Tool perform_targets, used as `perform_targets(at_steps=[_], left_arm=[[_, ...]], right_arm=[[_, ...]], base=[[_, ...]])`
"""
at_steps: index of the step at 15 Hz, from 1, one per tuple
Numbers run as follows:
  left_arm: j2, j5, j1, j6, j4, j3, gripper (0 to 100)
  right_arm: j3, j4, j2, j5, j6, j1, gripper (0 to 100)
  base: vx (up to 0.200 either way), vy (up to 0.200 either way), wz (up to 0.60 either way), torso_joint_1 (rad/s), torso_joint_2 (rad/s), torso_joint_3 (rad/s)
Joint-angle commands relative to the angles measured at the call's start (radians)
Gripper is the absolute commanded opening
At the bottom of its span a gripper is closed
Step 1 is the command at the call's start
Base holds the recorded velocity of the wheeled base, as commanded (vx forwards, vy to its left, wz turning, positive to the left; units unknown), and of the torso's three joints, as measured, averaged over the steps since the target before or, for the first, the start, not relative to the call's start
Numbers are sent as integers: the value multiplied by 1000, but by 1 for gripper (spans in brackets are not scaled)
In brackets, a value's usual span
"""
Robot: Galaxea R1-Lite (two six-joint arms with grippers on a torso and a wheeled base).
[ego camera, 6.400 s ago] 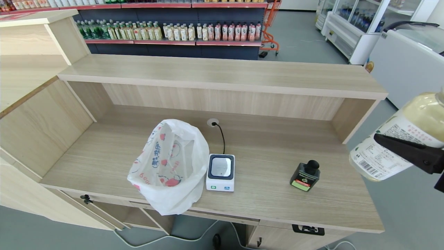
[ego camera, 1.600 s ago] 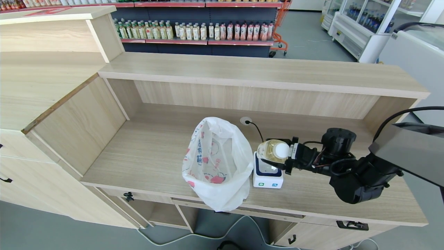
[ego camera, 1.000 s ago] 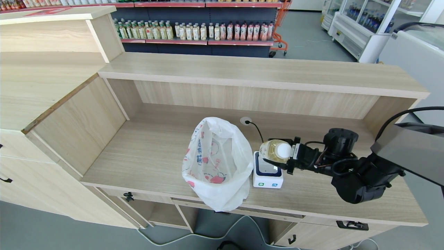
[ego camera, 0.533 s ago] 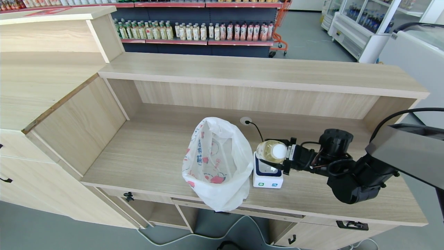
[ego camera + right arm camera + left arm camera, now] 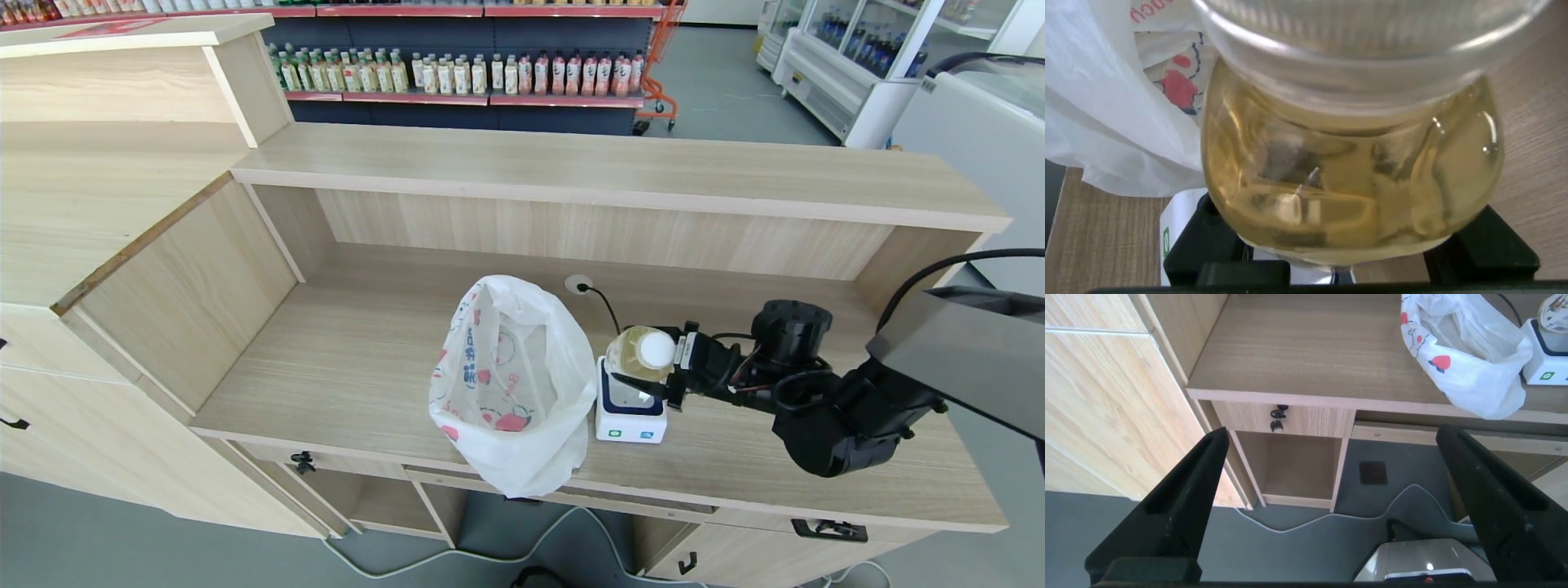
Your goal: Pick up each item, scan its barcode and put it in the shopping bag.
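My right gripper (image 5: 647,359) is shut on a clear bottle of yellowish drink (image 5: 635,353) with a white cap, held upright just above the white barcode scanner (image 5: 629,412). In the right wrist view the bottle (image 5: 1347,147) hangs over the scanner (image 5: 1180,233), with the bag (image 5: 1110,98) beside it. The white shopping bag (image 5: 510,384) with red prints stands open directly left of the scanner. My left gripper (image 5: 1331,498) hangs open above and in front of the counter's left end, nothing between its fingers.
The scanner's black cable runs back to a grommet (image 5: 579,283). A raised shelf (image 5: 620,175) spans the back of the counter and a wooden side wall (image 5: 188,302) closes its left. Bare counter (image 5: 343,367) lies left of the bag.
The head camera has shifted since the oldest frame. My right gripper carried the bottle from the far right to above the scanner; over the last second it only shifted slightly there.
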Motion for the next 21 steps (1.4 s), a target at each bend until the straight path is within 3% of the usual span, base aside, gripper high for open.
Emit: perform_targets(at_steps=[1,2,4,6,8,21], left_arm=[[0,0,0,0,0,0,100],[0,0,0,0,0,0,100],[0,0,0,0,0,0,100],[0,0,0,0,0,0,100],[0,0,0,0,0,0,100],[0,-1,0,3,0,0,100]], right_arm=[[20,23,-185,-97,210,-21,0],[28,25,-246,-163,326,-22,0],[75,109,-433,-413,667,-16,0],[89,261,-544,-521,802,-21,0],[95,324,-583,-574,903,-22,0],[249,315,-662,-578,931,-25,0]], base=[[0,0,0,0,0,0],[0,0,0,0,0,0],[0,0,0,0,0,0],[0,0,0,0,0,0],[0,0,0,0,0,0],[0,0,0,0,0,0]])
